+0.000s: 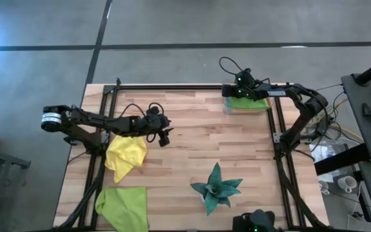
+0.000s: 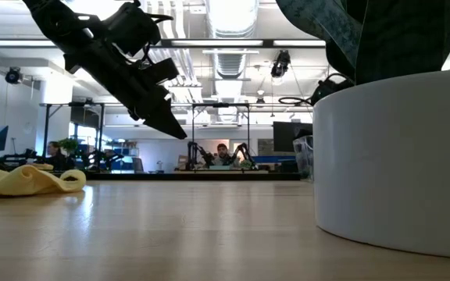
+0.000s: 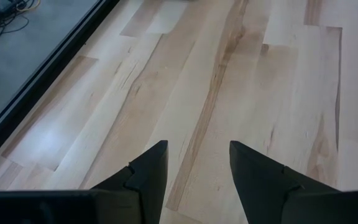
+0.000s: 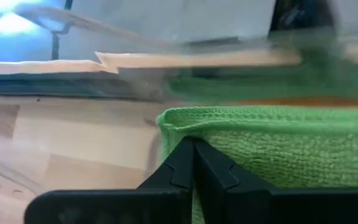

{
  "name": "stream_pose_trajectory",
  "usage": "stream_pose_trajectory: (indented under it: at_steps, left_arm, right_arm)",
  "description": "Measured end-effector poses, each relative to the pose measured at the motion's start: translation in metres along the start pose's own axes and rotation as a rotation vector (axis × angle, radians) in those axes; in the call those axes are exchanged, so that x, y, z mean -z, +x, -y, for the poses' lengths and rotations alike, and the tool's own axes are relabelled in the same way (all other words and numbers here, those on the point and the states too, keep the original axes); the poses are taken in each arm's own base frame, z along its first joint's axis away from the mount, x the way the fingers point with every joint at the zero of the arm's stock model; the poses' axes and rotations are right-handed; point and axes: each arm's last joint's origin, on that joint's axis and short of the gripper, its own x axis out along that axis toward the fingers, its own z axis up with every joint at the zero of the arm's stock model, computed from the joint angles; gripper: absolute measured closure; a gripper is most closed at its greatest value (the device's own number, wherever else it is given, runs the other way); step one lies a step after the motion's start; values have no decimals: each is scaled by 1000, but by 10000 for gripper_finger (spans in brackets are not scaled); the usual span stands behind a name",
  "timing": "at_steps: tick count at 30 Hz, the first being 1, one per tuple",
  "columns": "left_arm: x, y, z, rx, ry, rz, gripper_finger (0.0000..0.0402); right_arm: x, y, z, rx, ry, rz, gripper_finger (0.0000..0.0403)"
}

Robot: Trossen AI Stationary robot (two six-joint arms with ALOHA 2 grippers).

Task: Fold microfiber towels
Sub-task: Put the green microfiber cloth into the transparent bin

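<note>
A lime green towel (image 4: pixel 272 143) lies in a clear bin (image 1: pixel 227 107) at the table's far right corner, and my right gripper (image 4: pixel 193 149) is shut at that towel's far left corner. An orange strip (image 4: pixel 303 100) shows just beyond it. A crumpled yellow towel (image 1: pixel 126 154) and a second lime green towel (image 1: pixel 122 205) lie flat on the table's left side. My left gripper (image 3: pixel 197 149) hangs open over bare wood right of the yellow towel, with nothing between its fingers. My right gripper has its shut fingertips against the lime green towel's edge, close to a corner (image 4: pixel 178 127). The cloth dents in around the tips. How many layers lie between them is hidden by the fingers. The fingers slant down, and the towel still rests in the bin.
A dark teal spiky star-shaped object (image 1: pixel 217 187) stands near the table's front middle; its white pot (image 2: pixel 397 172) fills the low view's right side. A black frame (image 1: pixel 172 86) runs along the table's edges. People sit in the room behind.
</note>
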Motion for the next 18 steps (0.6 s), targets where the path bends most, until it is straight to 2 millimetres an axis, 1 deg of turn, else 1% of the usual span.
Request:
stream_pose_trajectory:
  at_steps: [3,7,10,13,15,18]
  left_arm:
    - [0,0,0,0,0,0,244]
    - [0,0,0,0,0,0,244]
    - [0,0,0,0,0,1,244]
    - [0,0,0,0,0,2,244]
    - [0,0,0,0,0,2,244]
    - [0,0,0,0,-1,3,244]
  right_arm:
    - [-7,-19,-4,-7,-27,49,394]
    - [-13,-51,-6,19,-67,95,394]
    - [-13,-77,-2,131,-118,86,394]
    - [-14,-101,3,305,-177,64,394]
    - [-14,-110,6,403,-211,39,394]
    - [-15,-112,7,408,-224,27,394]
